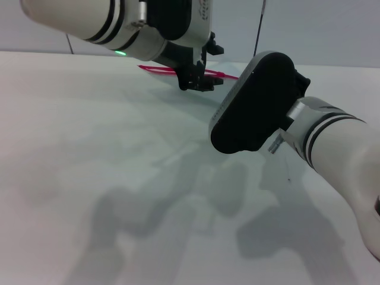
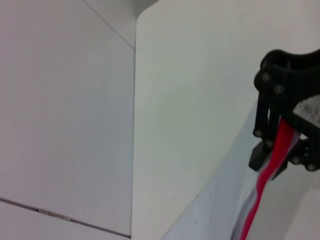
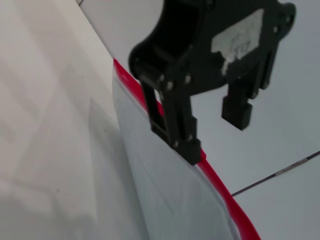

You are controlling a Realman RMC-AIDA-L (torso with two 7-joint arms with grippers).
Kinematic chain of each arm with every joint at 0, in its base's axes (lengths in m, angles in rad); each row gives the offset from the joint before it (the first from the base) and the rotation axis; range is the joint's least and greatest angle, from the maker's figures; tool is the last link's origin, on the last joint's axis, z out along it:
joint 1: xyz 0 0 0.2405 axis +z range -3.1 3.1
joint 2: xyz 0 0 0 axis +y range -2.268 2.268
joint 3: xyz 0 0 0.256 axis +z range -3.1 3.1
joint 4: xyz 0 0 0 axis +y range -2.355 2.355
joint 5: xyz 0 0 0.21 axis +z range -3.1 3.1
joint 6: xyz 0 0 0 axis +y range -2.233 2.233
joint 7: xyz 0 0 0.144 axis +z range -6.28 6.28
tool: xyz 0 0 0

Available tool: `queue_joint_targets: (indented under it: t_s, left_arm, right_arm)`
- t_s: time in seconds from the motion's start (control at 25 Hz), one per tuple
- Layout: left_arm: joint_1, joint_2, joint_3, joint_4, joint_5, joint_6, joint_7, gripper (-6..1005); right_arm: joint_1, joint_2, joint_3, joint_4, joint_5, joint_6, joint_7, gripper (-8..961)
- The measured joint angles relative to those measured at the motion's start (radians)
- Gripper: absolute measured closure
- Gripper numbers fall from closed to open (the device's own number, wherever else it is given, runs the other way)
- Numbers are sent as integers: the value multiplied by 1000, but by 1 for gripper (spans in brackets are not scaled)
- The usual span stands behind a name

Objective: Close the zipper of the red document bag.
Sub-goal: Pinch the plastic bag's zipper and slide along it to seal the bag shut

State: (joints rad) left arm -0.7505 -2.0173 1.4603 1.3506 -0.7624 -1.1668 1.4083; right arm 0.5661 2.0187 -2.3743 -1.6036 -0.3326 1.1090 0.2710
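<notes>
The red document bag [image 1: 178,104] is held up over the far side of the white table, its sides pale and translucent. The zipper [image 1: 155,70] runs along its top long edge as a thin red strip. My left gripper [image 1: 196,83] hangs over the middle of that strip. In the right wrist view the left gripper [image 3: 215,135] is open and straddles the zipper [image 3: 225,195], with one finger in front of the red edge and the other apart behind it. In the left wrist view the zipper [image 2: 255,205] passes between my right gripper's fingers. The slider is hidden. My right gripper [image 1: 252,107] holds the bag at its right end.
The white table [image 1: 89,166] spreads toward me in front of the bag. Its far edge lies just behind the zipper, against a pale wall. A thin dark cable [image 1: 261,24] hangs at the back. My right forearm [image 1: 338,142] crosses the right side.
</notes>
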Motion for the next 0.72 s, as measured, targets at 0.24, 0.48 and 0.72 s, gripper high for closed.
queue_joint_targets:
  t_s: [0.24, 0.48, 0.72]
  left_arm:
    - [-3, -6, 0, 0, 1, 1, 0, 468]
    - [-3, -6, 0, -9, 1, 5, 0, 468]
    - [-13, -6, 0, -55, 1, 39, 8, 466]
  right_arm:
    - [1, 0, 1, 1, 1, 0, -2, 901]
    - [1, 0, 1, -3, -1, 0, -2, 901]
    - [1, 0, 1, -8, -3, 0, -3, 901]
